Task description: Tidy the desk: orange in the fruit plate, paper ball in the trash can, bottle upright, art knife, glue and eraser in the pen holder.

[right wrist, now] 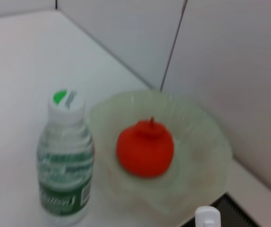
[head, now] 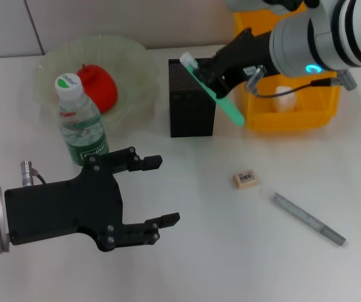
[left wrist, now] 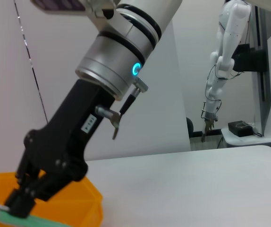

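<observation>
Art knife (head: 217, 94), green, sits pinched in my right gripper (head: 207, 80) just above the pen holder (head: 192, 99), while my left gripper (head: 157, 192) waits wide open near the bottle (head: 80, 123).

We see a red-orange orange (head: 97, 87) in a translucent pale-green fruit plate (head: 134, 68). The clear bottle (head: 80, 121) carries a dark green label and a white cap with a green mark. The pen holder (head: 191, 98) is black mesh, the trash can (head: 292, 115) bright yellow, the paper ball (head: 283, 99) white. The art knife (head: 213, 90) is mint green, the eraser (head: 245, 179) beige with a printed white label, the glue stick (head: 307, 218) grey. The tabletop (head: 218, 258) is white.
</observation>
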You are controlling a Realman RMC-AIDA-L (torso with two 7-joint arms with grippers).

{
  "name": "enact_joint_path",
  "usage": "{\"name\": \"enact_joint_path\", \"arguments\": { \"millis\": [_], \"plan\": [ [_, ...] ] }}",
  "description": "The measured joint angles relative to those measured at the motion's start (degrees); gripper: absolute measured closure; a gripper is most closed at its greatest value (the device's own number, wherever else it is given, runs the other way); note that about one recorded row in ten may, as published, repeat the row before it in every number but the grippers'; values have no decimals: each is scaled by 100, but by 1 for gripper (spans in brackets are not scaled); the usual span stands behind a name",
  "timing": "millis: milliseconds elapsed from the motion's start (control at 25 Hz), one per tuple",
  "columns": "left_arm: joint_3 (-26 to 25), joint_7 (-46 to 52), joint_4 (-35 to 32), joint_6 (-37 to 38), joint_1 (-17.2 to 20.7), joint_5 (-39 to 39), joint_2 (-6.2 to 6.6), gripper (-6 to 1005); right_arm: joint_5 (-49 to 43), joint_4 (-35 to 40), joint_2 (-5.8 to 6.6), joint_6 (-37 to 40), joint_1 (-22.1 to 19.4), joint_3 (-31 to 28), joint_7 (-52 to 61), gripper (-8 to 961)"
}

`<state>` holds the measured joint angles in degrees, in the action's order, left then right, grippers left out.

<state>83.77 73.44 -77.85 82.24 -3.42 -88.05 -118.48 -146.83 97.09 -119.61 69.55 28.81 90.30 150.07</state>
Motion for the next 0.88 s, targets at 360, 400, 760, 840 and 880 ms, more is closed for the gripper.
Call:
{"name": "enact_joint_path", "arguments": {
  "millis": [360, 400, 760, 840, 880],
  "plan": [
    [20, 4, 19, -29, 0, 12, -15, 215, 201, 234, -10, -776, -251, 80, -231, 886],
    [20, 4, 21, -26, -1, 13, -16, 215, 258, 225, -10, -894, -292, 110, -305, 886],
    [40, 13, 95, 4, -1, 17, -17, 215, 498, 91, -15, -2100, -758, 408, -974, 881],
    [46, 13, 116, 5, -1, 17, -17, 215, 681, -47, -14, -2346, -811, 428, -1197, 880],
    [48, 13, 145, 6, -1, 18, -17, 215, 803, -130, -10, -2480, -828, 432, -1326, 880]
  ]
}}
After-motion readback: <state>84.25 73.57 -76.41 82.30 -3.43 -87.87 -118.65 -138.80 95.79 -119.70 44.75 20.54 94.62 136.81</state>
